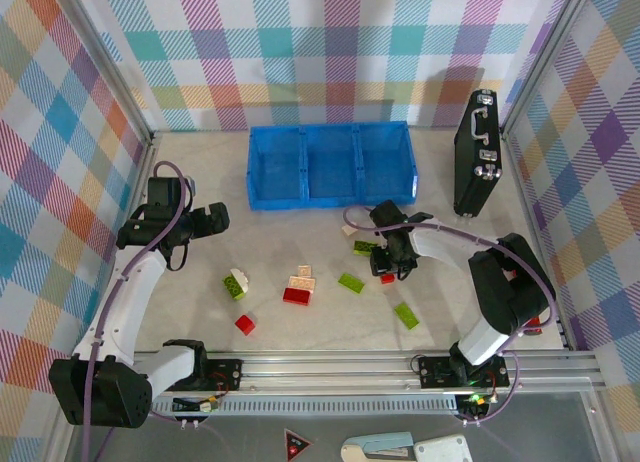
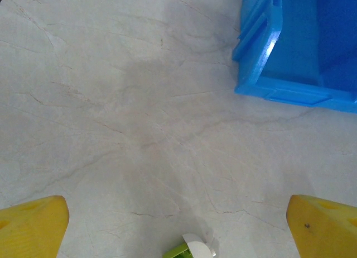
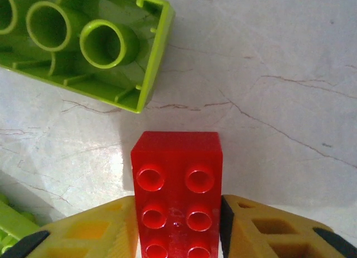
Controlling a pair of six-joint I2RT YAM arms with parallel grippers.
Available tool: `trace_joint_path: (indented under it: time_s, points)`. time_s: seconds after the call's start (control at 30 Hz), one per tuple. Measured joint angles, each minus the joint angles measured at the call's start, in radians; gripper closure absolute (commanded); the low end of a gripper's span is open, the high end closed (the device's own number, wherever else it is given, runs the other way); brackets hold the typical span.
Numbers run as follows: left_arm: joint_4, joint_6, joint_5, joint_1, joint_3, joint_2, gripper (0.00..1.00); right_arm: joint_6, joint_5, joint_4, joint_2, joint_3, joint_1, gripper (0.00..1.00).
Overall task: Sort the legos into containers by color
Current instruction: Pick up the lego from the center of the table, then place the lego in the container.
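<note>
Sorting is barely starting: the tray's [image 1: 330,199] three compartments, upper middle, are looking empty, with the legos [image 1: 297,295] lying scattered on the table [image 1: 300,237] below. The right gripper [image 3: 177,224] is pinching a red lego [image 3: 177,163]. The left gripper [image 1: 212,220] is hanging wide open, holding nothing.

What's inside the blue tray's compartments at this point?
No legos show in the blue tray: only bare blue floor in all three compartments. Its near wall covers a strip of floor along the front, so that part cannot be checked.
</note>
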Motion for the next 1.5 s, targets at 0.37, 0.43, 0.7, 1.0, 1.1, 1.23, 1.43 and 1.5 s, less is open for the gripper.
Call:
trace_joint_path:
  time_s: [0.37, 0.43, 0.7, 1.0, 1.1, 1.23, 1.43, 1.5]
  points:
    - [0.000, 0.000, 0.000, 0.000, 0.000, 0.000, 0.00, 0.000, 0.008, -0.002, 0.000, 0.008, 0.002, 0.68]
    - [0.000, 0.000, 0.000, 0.000, 0.000, 0.000, 0.00, -0.001, 0.012, -0.008, 0.000, 0.013, 0.002, 0.69]
    - [0.000, 0.000, 0.000, 0.000, 0.000, 0.000, 0.00, -0.018, 0.025, -0.060, -0.013, 0.084, -0.005, 0.70]
    - [0.000, 0.004, 0.000, 0.000, 0.000, 0.000, 0.00, -0.071, 0.016, -0.114, -0.011, 0.225, -0.075, 0.70]
    - [0.000, 0.004, 0.000, 0.000, 0.000, 0.000, 0.00, -0.093, 0.004, -0.131, 0.011, 0.298, -0.108, 0.70]
    - [0.000, 0.004, -0.005, 0.000, 0.000, 0.000, 0.00, -0.122, -0.016, -0.155, 0.069, 0.401, -0.153, 0.70]
    - [0.000, 0.004, -0.007, 0.000, 0.000, 0.000, 0.00, -0.159, -0.050, -0.193, 0.192, 0.584, -0.226, 0.70]
    - [0.000, 0.004, -0.007, 0.000, 0.000, 0.001, 0.00, -0.168, -0.058, -0.208, 0.241, 0.656, -0.243, 0.70]
